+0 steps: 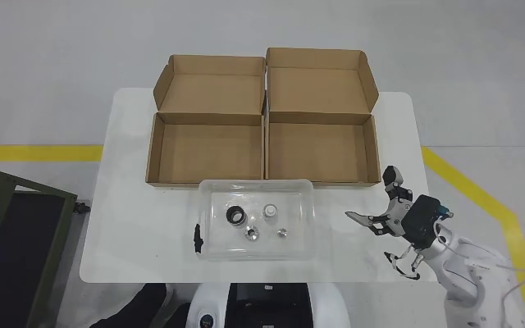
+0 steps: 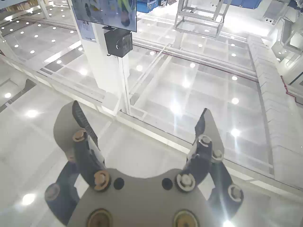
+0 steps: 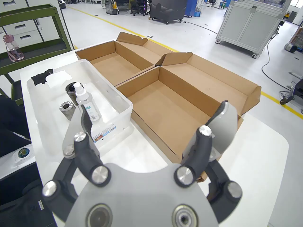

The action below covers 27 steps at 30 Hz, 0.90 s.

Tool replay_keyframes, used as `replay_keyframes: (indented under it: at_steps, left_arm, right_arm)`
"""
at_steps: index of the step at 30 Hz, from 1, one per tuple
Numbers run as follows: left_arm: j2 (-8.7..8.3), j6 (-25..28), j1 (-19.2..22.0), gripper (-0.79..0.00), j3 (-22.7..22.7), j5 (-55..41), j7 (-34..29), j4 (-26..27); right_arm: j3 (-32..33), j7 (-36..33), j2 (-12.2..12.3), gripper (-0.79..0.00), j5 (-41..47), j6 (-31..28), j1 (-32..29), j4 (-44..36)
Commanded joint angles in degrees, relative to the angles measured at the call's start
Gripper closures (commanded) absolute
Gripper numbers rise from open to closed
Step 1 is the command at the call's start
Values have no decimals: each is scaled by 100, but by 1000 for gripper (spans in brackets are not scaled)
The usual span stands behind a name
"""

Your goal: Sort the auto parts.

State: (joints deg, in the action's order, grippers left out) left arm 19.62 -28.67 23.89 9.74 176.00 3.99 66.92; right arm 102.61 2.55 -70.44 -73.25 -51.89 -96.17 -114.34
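A clear plastic bin (image 1: 205, 190) at the table's front middle holds a black ring part (image 1: 237, 216), a white spray bottle (image 1: 270, 211), a metal cylinder (image 1: 253, 234) and a small metal piece (image 1: 280, 232). The right wrist view shows the bin (image 3: 127, 106), the bottle (image 3: 86, 102), the black ring part (image 3: 71, 90) and the cylinder (image 3: 67, 109). My right gripper (image 1: 369, 194) (image 3: 153, 108) hangs open and empty over the table, right of the bin. My left gripper (image 2: 139, 106) is open and empty, pointing up at the ceiling.
Two open, empty cardboard boxes, left (image 1: 205, 152) and right (image 1: 316, 152), stand side by side behind the bin. A green cart (image 1: 33, 234) stands off the table's left side. A patch of black tape (image 3: 40, 77) sticks to the bin's end.
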Motion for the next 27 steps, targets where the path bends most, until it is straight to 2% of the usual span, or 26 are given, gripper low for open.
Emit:
replay_keyframes:
  at_steps: [1,27]
  left_arm:
    - [0,0,0,-785,0,0,0,0]
    - [0,0,0,-785,0,0,0,0]
  right_arm:
    - [0,0,0,-784,0,0,0,0]
    - [-84,-90,6,-785,-52,59,26,-67]
